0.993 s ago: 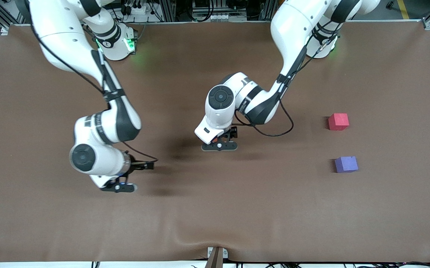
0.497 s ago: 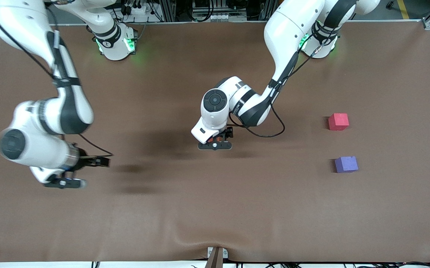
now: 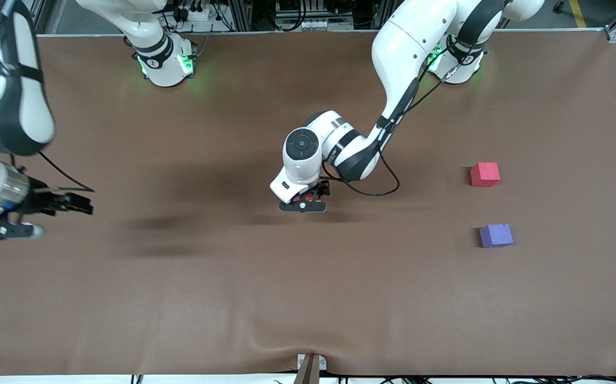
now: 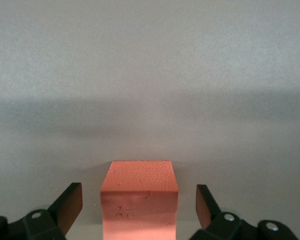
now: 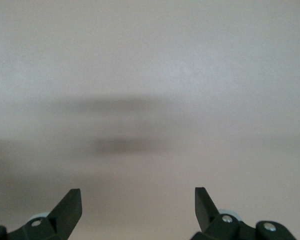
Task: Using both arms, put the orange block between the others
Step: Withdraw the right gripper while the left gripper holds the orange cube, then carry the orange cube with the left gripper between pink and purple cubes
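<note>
The orange block (image 4: 139,200) sits squarely between the open fingers of the left tool (image 3: 303,205), untouched, while the right tool (image 3: 4,230), open and empty, moves out toward the worktop's (image 3: 308,298) right-arm end.

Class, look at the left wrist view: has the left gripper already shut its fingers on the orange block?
No: the orange block sits between the left gripper's open fingers, with a clear gap on each side.

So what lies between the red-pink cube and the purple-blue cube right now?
Nothing: in the front view only bare brown table separates the red-pink cube from the purple-blue cube.
</note>
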Robot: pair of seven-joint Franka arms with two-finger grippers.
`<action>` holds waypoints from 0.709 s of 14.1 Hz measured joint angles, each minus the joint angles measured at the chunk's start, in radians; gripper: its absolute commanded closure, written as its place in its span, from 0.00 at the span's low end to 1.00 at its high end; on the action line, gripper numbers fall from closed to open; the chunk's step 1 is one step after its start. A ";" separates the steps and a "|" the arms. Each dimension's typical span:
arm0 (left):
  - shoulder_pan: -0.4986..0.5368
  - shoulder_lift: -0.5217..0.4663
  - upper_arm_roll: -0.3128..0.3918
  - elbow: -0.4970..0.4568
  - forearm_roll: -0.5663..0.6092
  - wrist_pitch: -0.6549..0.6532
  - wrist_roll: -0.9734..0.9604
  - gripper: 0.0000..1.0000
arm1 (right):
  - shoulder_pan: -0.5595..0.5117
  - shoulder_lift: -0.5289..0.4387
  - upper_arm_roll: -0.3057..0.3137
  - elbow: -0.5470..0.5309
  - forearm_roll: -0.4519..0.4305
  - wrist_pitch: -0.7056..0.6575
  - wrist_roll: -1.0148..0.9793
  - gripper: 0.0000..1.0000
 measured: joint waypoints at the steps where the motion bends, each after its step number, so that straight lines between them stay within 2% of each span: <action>1: -0.002 0.000 0.000 0.000 0.000 0.000 0.000 0.05 | -0.001 -0.035 0.000 0.000 -0.001 -0.035 -0.001 0.00; 3: -0.005 0.001 0.000 -0.002 0.000 0.000 0.000 0.06 | -0.001 -0.107 0.008 0.000 -0.020 -0.094 -0.001 0.00; 6: -0.006 0.002 0.000 -0.013 -0.015 0.000 0.000 0.13 | -0.001 -0.195 0.015 0.012 -0.079 -0.154 -0.001 0.00; 10: -0.006 0.003 -0.001 -0.035 -0.019 0.000 0.000 0.22 | -0.001 -0.211 0.012 0.111 -0.086 -0.333 0.040 0.00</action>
